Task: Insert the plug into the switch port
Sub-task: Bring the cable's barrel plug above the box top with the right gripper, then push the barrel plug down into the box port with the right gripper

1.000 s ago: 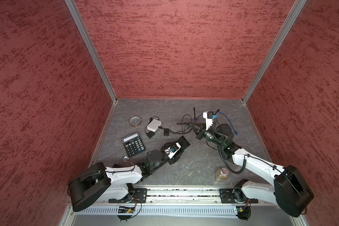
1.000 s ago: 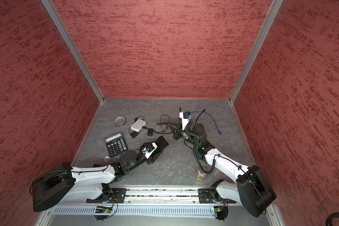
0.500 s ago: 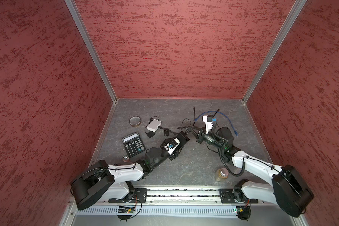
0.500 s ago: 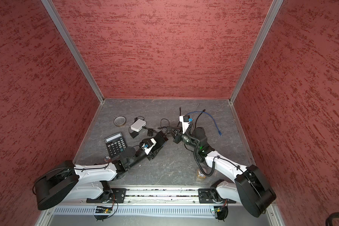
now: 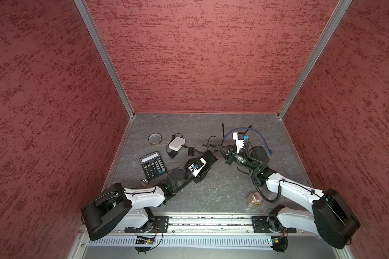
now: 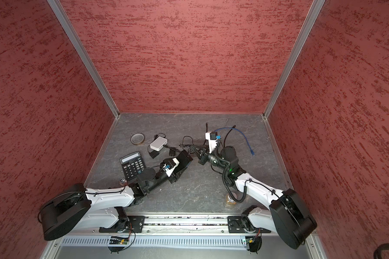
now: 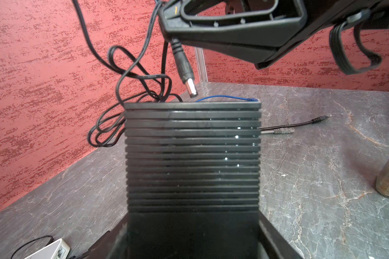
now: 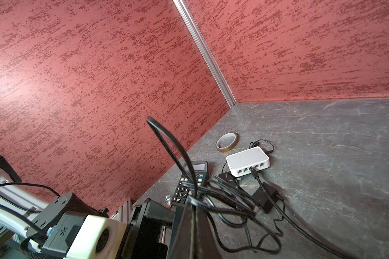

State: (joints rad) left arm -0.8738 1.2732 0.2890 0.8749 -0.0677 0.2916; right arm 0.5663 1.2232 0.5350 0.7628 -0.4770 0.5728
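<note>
We judge alignment in hand: right jaws shut on the plug (image 7: 186, 74), upper-centre in the left wrist view, just above the ribbed box (image 7: 192, 157) the left jaws clamp; next, tip must find the hidden port.

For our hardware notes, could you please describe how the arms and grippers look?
The left arm and right arm have white shells, rounded black base joints and black wrists. Thin black cables are tied along the white links; a thicker black hose loops off the right arm. The left gripper and right gripper are black, each fitted with a white camera block with a blue connector.
</note>
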